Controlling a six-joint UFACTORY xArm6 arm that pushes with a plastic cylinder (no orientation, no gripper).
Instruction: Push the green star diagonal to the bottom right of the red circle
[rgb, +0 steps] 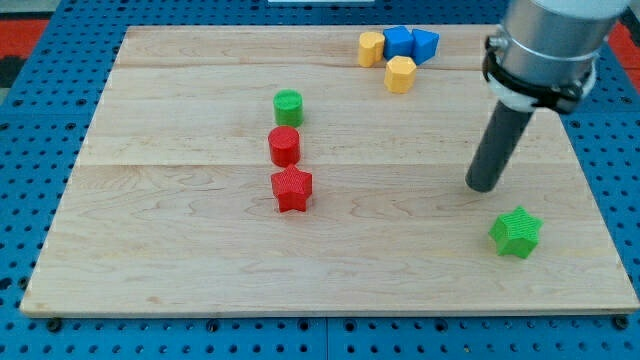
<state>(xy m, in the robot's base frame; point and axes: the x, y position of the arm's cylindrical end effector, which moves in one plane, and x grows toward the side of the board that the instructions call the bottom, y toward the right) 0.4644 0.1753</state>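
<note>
your tip (484, 187) has no gripper and holds nothing. it sits just above-left of the green star (516, 232), near the counter's (180, 270) lower right. the red circle (284, 146) is well apart, left; a push from here could drive the star off the edge.

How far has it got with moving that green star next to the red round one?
Nothing looks done: the green star sits far to the view's right of the red circle. My tip stands just up-left of the star. Left: pushing it leftward, to the circle's lower right.
</note>
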